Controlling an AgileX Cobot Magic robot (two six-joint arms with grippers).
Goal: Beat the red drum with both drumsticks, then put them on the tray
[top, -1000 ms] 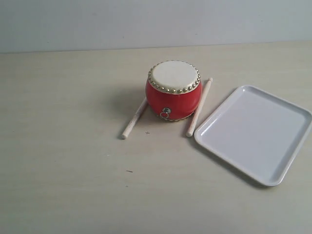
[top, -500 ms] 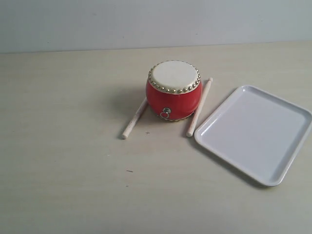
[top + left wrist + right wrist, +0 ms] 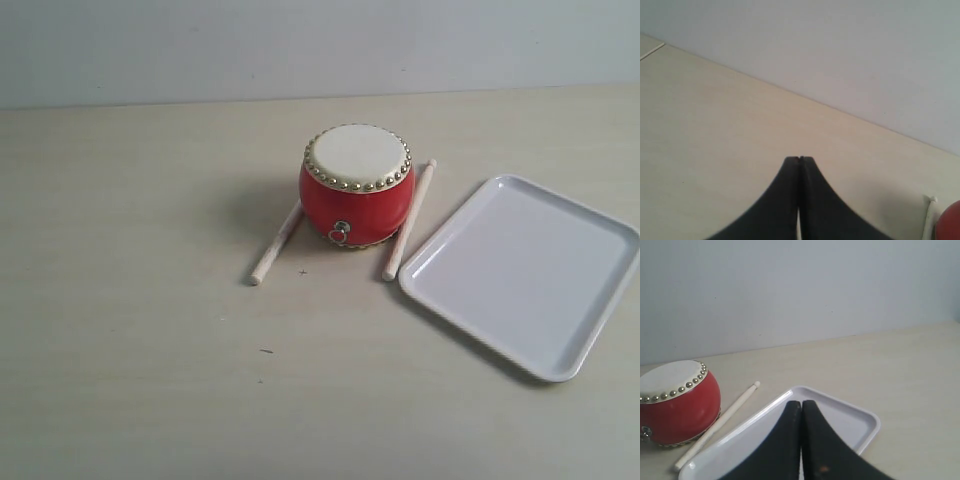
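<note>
The red drum (image 3: 356, 187) stands upright at the table's middle, cream skin up. One drumstick (image 3: 276, 243) lies against its left side, the other drumstick (image 3: 408, 221) along its right side, between drum and tray. The white tray (image 3: 522, 272) lies empty to the right. Neither arm shows in the exterior view. My left gripper (image 3: 800, 159) is shut and holds nothing, over bare table, with the drum's edge (image 3: 949, 224) and a stick tip (image 3: 930, 212) in a corner. My right gripper (image 3: 801, 402) is shut and holds nothing, above the tray (image 3: 862, 422), with the drum (image 3: 677, 400) and a drumstick (image 3: 720, 422) beside it.
The pale wooden table (image 3: 150, 350) runs back to a plain grey wall (image 3: 300, 45). Small dark specks (image 3: 265, 351) mark the surface in front of the drum.
</note>
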